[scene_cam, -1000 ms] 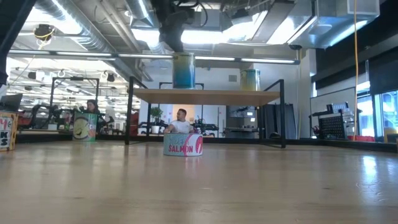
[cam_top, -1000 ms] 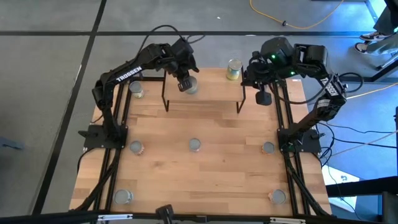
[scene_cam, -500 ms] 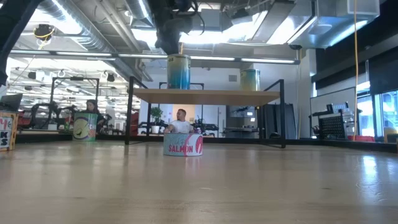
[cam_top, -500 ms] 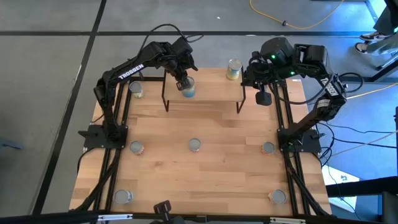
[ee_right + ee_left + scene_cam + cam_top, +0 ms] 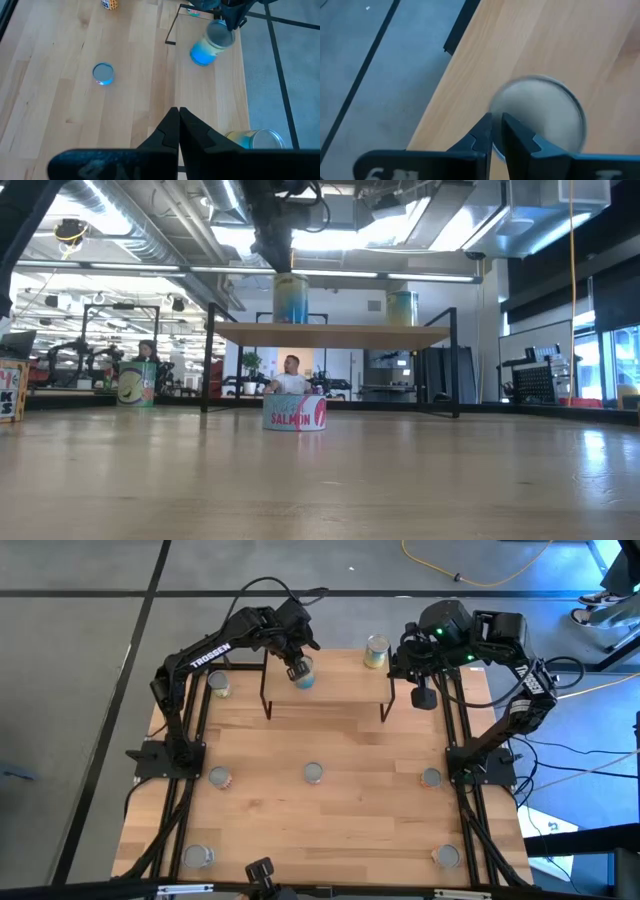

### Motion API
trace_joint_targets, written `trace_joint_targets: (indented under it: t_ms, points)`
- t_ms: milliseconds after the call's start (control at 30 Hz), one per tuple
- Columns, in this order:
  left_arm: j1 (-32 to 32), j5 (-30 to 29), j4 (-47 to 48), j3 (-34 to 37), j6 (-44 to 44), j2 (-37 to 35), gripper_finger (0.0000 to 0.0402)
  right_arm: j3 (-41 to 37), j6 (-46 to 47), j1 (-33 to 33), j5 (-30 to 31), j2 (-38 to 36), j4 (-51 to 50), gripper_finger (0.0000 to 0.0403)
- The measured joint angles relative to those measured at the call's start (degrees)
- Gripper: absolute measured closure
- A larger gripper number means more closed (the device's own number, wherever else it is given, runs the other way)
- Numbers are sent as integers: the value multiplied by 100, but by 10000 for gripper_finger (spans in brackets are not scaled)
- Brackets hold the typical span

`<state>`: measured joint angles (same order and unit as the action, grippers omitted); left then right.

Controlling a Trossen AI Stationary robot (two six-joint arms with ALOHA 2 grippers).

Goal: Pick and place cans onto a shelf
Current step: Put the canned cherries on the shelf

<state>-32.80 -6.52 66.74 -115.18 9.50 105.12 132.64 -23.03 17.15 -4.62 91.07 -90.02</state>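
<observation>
The shelf [image 5: 340,680], a light-wood top on thin black legs, stands at the table's far middle; it also shows in the low view [image 5: 330,333]. A blue can [image 5: 304,677] stands on its far left part, upright in the low view [image 5: 291,298]. My left gripper [image 5: 296,667] is above it, opening at its top edge. A yellow-green can [image 5: 376,650] stands on the shelf's far right corner. My right gripper [image 5: 424,696] is shut and empty, to the right of the shelf. My left gripper is letting go of the blue can's top rim [image 5: 496,148], at the edge of the silvery lid [image 5: 537,112]. The fingers come from above, pointing down. The can's base is on the shelf top [image 5: 291,323].
Several more cans stand on the table: one by the left arm [image 5: 218,685], three in a middle row [image 5: 218,777] [image 5: 313,773] [image 5: 431,777], two near the front [image 5: 198,856] [image 5: 446,856]. The low view shows a salmon can [image 5: 294,412] before the shelf.
My left gripper, with the blue can, has come down a little and shifted slightly over the shelf top, first toward the left, then toward the far edge. The can's base has come down to the shelf top.
</observation>
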Motion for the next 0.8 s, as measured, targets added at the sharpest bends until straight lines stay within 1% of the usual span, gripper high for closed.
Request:
trace_joint_targets:
  t_ms: [167,333,433,633,800]
  points:
    - [34,-11,-50,0,4,-6,361,0,0,0,0,0,0,396]
    - [231,-54,18,0,2,-178,378,0,0,0,0,-2,0,396]
    - [382,-59,346,-2,-27,-344,397,0,-1,0,1,-2,0,396]
    - [588,65,1834,21,-550,-404,401,0,0,0,-2,-2,0,396]
    - [653,77,1752,400,-450,-345,401,0,3,-2,1,-2,0,396]
